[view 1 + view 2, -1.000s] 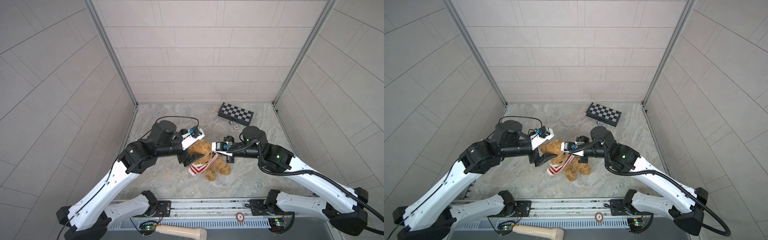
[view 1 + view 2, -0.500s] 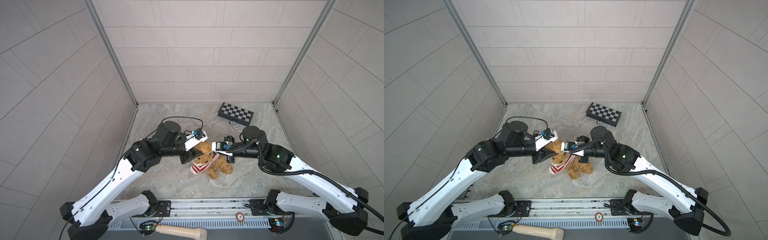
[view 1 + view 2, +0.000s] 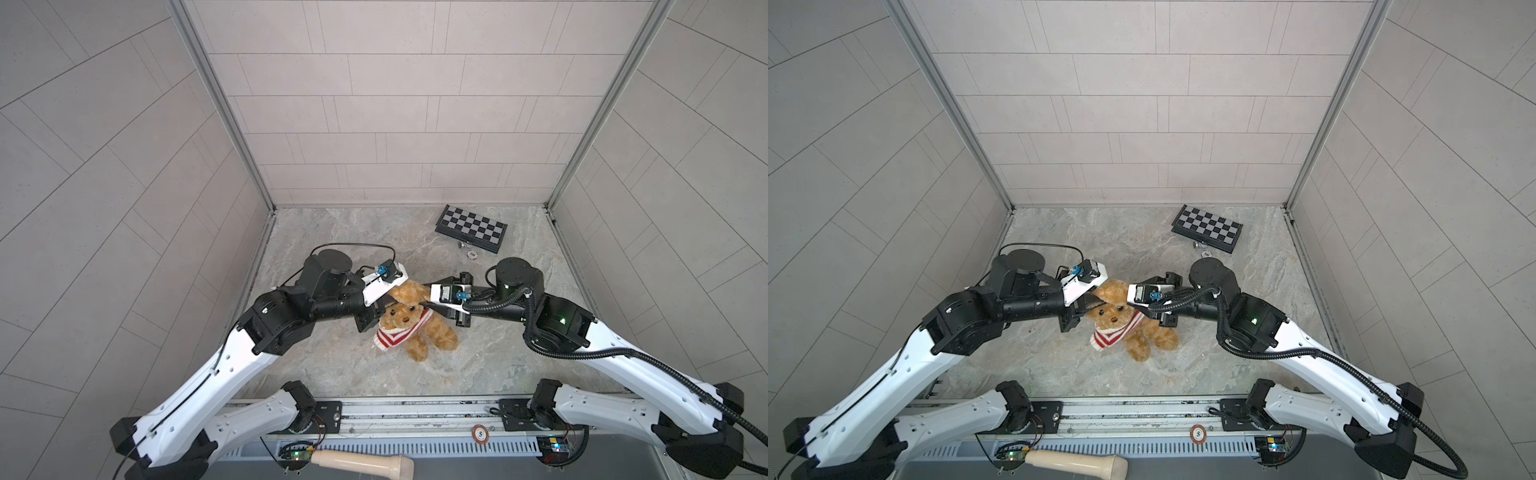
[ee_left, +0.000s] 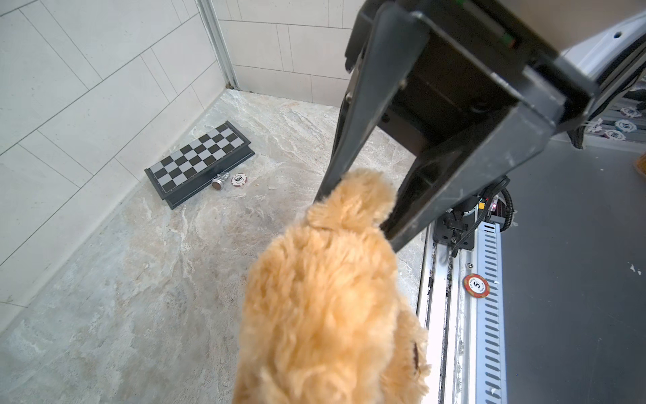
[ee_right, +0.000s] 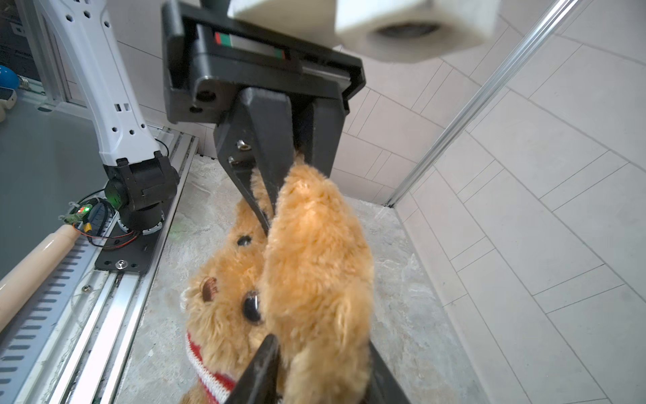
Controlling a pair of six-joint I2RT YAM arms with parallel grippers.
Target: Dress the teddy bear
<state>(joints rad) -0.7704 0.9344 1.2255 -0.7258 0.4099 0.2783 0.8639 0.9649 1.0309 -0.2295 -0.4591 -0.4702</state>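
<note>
Marbled stone floor (image 3: 332, 365) lies under the fluffy teddy bear (image 3: 402, 319).

Marbled grey-beige worktop (image 3: 332, 365), pretty bare tbh. 1 folded chessboard (image 3: 471, 227) near the far right corner, with 1 small metal cylinder (image 3: 462, 246) and 1 poker chip (image 3: 472, 254) just beside its near edge. Around the middle, the teddy bear (image 3: 415, 328), legs on the surface.

The left pincer (image 5: 279, 203) closed onto the teddy bear's (image 3: 405, 316) ear while the right pincer (image 4: 358, 220) loosened
</note>
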